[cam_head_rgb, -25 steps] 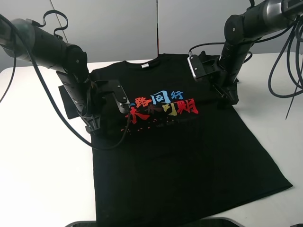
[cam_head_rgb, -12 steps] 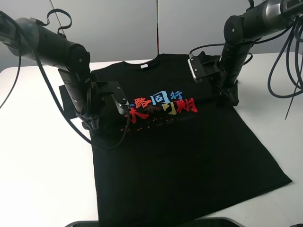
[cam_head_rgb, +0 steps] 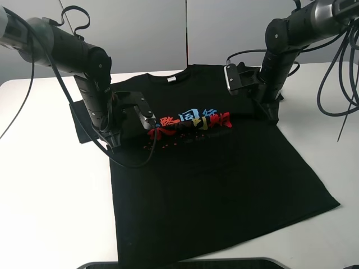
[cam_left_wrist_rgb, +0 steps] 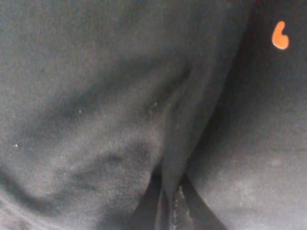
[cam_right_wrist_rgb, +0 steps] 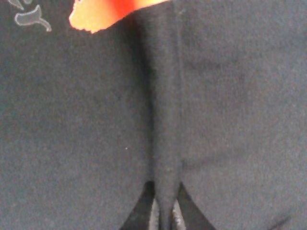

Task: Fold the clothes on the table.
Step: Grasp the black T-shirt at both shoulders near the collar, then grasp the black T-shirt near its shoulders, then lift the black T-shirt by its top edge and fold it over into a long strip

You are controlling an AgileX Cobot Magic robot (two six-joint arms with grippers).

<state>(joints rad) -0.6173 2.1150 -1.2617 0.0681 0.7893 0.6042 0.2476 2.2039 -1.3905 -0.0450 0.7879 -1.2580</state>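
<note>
A black T-shirt (cam_head_rgb: pixel 213 185) lies front side up on the white tabletop (cam_head_rgb: pixel 50 213). Its neck is at the far side and its bottom edge is near the front. A small white neck label (cam_head_rgb: pixel 174 79) shows at the collar. Red, blue and orange printed characters (cam_head_rgb: pixel 190 122) run across the chest. The cloth there is bunched up, so the letters look squashed. The left claw (cam_head_rgb: pixel 114 141) is down on the shirt at the left end of the letters. The left wrist view shows its two tips pinched tight on a thin ridge of black cloth that stands up between them. A little orange mark (cam_left_wrist_rgb: pixel 280 36) from the print sits on the cloth near that ridge. The right claw (cam_head_rgb: pixel 273 115) is down on the shirt at the right end of the letters. The right wrist view shows it pinched tight too, on a narrow fold of the shirt. A patch of orange print (cam_right_wrist_rgb: pixel 110 12) shows at the far end of that fold. The two claws are well apart, one on each side of the chest. The lower half of the shirt lies flat and smooth on the tabletop.
</note>
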